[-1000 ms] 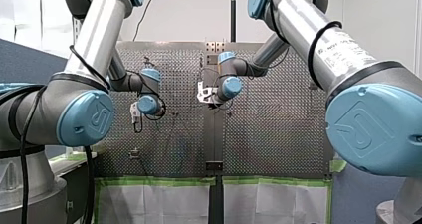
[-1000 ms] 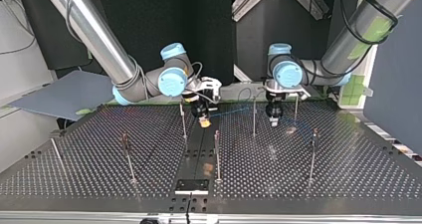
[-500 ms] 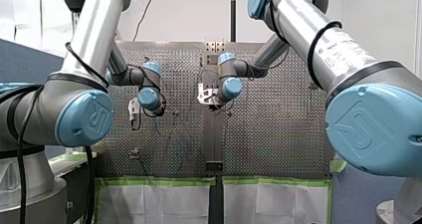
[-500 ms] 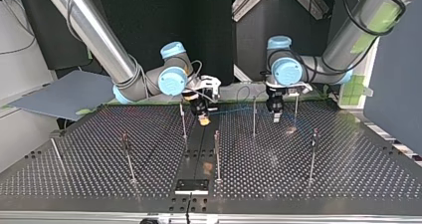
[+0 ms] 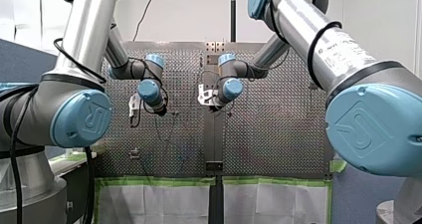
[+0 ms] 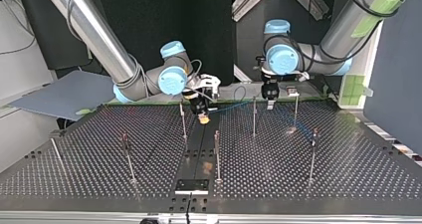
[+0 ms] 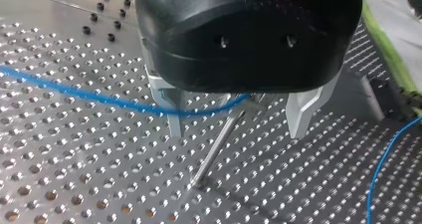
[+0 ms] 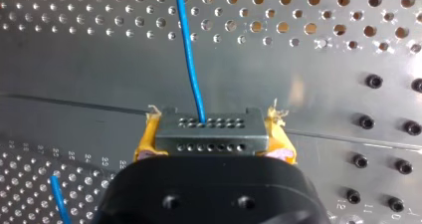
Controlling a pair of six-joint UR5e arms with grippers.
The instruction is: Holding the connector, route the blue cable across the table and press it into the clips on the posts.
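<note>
Blue cable (image 7: 99,98) was seen at post (image 7: 219,144) inside spread left pincer (image 7: 236,131); connector (image 8: 209,132) was clamped by right pincer (image 8: 211,140); steady tension advised.

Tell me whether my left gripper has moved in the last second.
Yes. In the top view, my left gripper has risen, from about mid-height of the nearby post to near its top.

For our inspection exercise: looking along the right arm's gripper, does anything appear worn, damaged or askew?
The yellow pads of my right gripper look frayed: ragged wisps stick out at their tips, either side of the connector they clamp. The blue cable leaves the connector cleanly; nothing else stands out.
</note>
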